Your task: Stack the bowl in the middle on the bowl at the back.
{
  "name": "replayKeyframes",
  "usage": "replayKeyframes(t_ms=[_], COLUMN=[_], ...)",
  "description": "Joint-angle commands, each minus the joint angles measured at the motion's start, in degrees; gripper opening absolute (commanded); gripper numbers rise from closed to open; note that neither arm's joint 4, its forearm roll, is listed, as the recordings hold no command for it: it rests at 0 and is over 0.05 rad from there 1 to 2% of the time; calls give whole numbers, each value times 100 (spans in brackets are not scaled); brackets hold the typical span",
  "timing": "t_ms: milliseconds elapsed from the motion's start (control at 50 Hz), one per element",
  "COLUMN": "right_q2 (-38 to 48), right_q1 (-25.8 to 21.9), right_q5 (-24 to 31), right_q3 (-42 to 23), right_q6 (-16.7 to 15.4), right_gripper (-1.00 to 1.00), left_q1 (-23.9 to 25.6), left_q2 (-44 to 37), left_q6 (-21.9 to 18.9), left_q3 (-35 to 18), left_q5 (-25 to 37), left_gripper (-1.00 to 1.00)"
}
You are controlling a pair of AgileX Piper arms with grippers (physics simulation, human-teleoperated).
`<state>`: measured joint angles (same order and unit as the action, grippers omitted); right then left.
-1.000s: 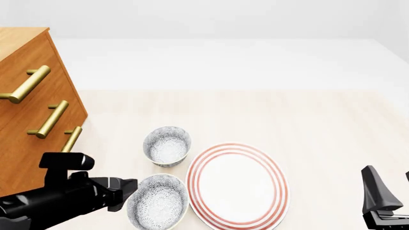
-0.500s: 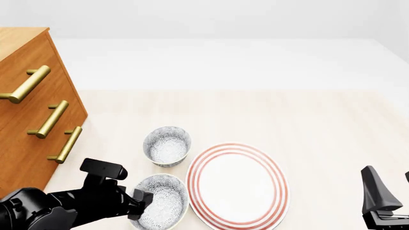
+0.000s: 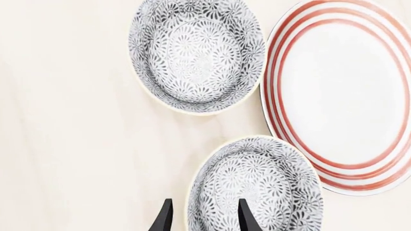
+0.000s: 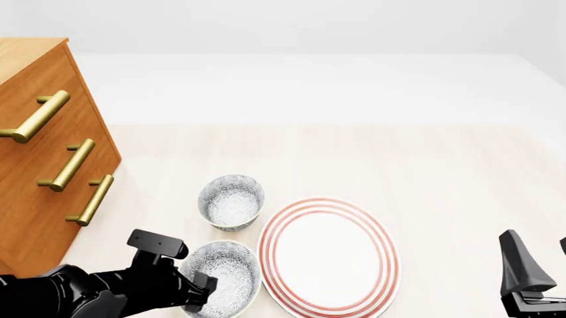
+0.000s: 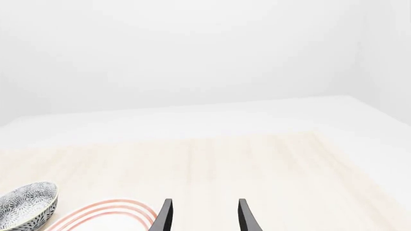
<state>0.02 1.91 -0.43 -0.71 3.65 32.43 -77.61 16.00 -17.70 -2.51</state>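
Observation:
The bowl in the middle (image 4: 223, 283) (image 3: 260, 187) is the wider speckled one with a cream rim, near the table's front. Behind it stands the bowl at the back (image 4: 232, 201) (image 3: 196, 55), narrower and deeper with the same pattern. My left gripper (image 4: 196, 293) (image 3: 203, 219) points down at the middle bowl's left side. It is open, and the bowl's left rim lies between its fingers (image 3: 244, 216). My right gripper (image 4: 537, 265) (image 5: 203, 216) is open and holds nothing, low at the front right, well away from both bowls.
A large white plate with red rings (image 4: 329, 255) (image 3: 340, 96) (image 5: 109, 214) lies just right of both bowls, nearly touching them. A wooden drawer chest with brass handles (image 4: 44, 152) stands at the left edge of the table.
My left arm has swung right and tipped down, bringing its open fingers from beside the middle bowl onto that bowl's left rim. The right arm and both bowls have not moved.

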Motion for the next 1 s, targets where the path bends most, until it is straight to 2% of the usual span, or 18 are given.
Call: replayKeyframes(t_ms=[20, 120, 140, 320, 540, 620, 900, 1000], right_q2=[0, 0, 0, 1, 0, 0, 2, 2], right_q1=[9, 15, 14, 1, -38, -47, -54, -45], right_q5=[-7, -4, -2, 12, 18, 17, 39, 50], right_q3=[9, 5, 4, -9, -9, -8, -27, -47], right_q6=[7, 8, 7, -12, -59, -72, -109, -112], right_gripper=[100, 100, 100, 100, 100, 100, 100, 100], left_q1=[116, 170, 141, -73, -31, 22, 149, 292], left_q2=[-320, -392, -385, 81, 1325, 1851, 2891, 3335], left_q6=[143, 198, 157, -12, 5, -5, 37, 145], left_q3=[122, 177, 169, 64, 29, -149, -705, -1159], left_q5=[-438, -587, -571, -81, 978, 1567, 2817, 3489], left_gripper=[100, 100, -100, -100, -100, -100, -100, -100])
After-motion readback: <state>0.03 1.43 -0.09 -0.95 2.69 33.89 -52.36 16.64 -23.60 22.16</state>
